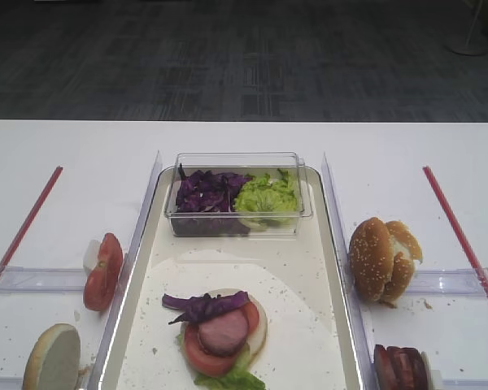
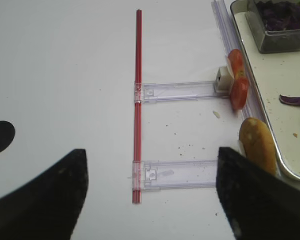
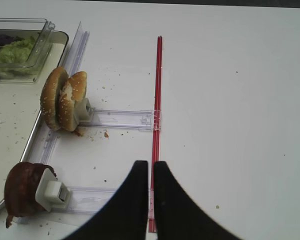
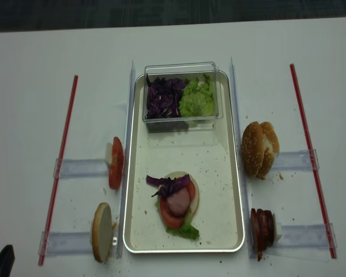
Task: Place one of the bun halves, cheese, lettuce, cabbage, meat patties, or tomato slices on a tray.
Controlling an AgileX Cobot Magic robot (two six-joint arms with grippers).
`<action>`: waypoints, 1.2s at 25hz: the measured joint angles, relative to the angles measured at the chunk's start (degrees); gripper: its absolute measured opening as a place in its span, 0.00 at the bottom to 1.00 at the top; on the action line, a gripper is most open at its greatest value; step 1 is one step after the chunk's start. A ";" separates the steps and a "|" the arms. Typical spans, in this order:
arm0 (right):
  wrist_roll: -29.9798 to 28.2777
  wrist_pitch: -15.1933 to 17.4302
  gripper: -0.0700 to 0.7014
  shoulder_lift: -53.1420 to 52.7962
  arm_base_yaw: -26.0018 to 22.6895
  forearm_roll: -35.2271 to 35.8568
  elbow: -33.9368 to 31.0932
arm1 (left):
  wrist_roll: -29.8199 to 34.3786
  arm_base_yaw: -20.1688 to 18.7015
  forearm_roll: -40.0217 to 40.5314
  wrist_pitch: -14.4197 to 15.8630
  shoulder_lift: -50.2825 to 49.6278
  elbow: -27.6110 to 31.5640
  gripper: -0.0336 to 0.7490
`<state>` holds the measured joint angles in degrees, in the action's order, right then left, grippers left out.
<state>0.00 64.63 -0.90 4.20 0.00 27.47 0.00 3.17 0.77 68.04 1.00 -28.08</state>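
The left gripper (image 2: 150,200) is hovering low over the white worktop (image 2: 65,75) with its dark fingers spread wide, gripping nothing. The right gripper (image 3: 151,172) is hanging over the red strip (image 3: 157,100), fingers wide open (nothing between them). The cream rectangular metal tray (image 4: 219,190) is carrying one clear plastic tub (image 4: 181,92) and one stack: bun half (image 4: 193,187), tomato slice (image 4: 168,218), meat patty (image 4: 179,202), purple shredded cabbage (image 4: 167,183), lettuce (image 4: 187,232). Two sesame bun halves (image 4: 258,149) are standing right of it.
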 joint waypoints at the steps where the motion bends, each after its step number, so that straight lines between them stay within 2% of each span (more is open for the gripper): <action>1: 0.00 0.00 0.97 0.00 0.00 0.00 0.00 | 0.00 0.00 0.00 0.00 0.00 0.00 0.67; 30: 0.00 0.00 0.97 0.00 0.00 0.00 0.00 | 0.00 0.00 0.00 0.00 0.00 0.00 0.67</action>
<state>0.00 64.63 -0.90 4.20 0.00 27.47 0.00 3.17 0.77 68.04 1.00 -28.08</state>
